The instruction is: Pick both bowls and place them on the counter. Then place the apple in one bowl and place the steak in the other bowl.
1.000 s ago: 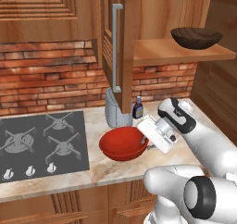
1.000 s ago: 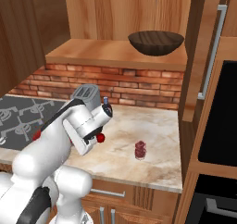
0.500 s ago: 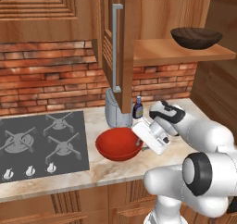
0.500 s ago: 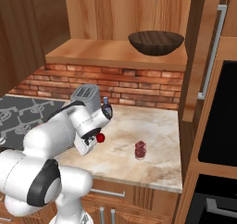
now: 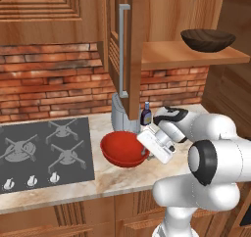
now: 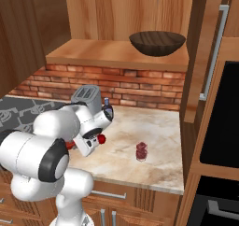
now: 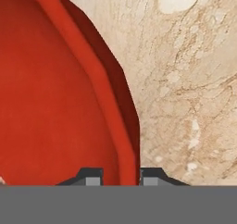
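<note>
Where the hand camera looks along the fingers, the gripper stands nearly closed across the rim of the red bowl: one dark finger tip sits inside the wall and the other just outside it, so the rim is pinched between them. The bowl's glossy inside spreads to one side of the grip and the veined beige counter to the other. Whether the bowl rests on the marble or hangs just above it cannot be told.

From the left base camera the red bowl lies low over the counter, just right of the dark grey stovetop, with the white hand at its right rim. Just behind it stand a grey toaster and a small dark bottle, near the brick wall.

In the right base view a small dark red thing sits alone on the open marble, well apart from the arm; it is too small to tell whether it is the apple or the steak.

Farthest and highest, the dark brown bowl rests upright on the wooden shelf above the counter.
</note>
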{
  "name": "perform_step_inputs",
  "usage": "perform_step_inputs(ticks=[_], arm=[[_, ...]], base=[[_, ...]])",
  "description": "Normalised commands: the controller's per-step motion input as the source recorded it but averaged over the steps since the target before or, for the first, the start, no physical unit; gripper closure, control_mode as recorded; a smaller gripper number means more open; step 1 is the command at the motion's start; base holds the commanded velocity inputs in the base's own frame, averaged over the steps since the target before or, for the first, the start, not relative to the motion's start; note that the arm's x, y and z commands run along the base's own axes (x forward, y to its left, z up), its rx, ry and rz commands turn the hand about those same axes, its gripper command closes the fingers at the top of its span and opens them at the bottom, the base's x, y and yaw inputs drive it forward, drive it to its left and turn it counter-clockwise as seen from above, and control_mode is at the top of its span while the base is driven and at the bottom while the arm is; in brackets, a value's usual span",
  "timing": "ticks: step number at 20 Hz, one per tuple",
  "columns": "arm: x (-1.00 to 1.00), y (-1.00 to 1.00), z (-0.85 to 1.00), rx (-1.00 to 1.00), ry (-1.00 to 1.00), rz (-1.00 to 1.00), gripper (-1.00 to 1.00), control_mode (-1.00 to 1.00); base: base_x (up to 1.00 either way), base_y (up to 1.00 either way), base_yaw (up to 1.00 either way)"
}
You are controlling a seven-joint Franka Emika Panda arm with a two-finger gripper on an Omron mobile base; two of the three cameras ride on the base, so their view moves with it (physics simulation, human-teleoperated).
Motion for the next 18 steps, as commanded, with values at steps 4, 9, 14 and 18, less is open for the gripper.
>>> perform_step_inputs(ticks=[4, 9, 14, 18], arm=[[0.00, 0.00, -0.04, 0.00, 0.00, 0.02, 1.00, -1.00], [-0.01, 0.00, 0.01, 0.00, 0.00, 0.01, -1.00, -1.00], [-0.08, 0.00, 0.07, 0.00, 0.00, 0.00, -1.00, -1.00], [-0.06, 0.00, 0.17, 0.00, -0.02, 0.00, -1.00, -1.00]], base=[[0.00, 0.00, 0.00], [0.00, 0.00, 0.00], [0.00, 0.00, 0.00], [0.00, 0.00, 0.00]])
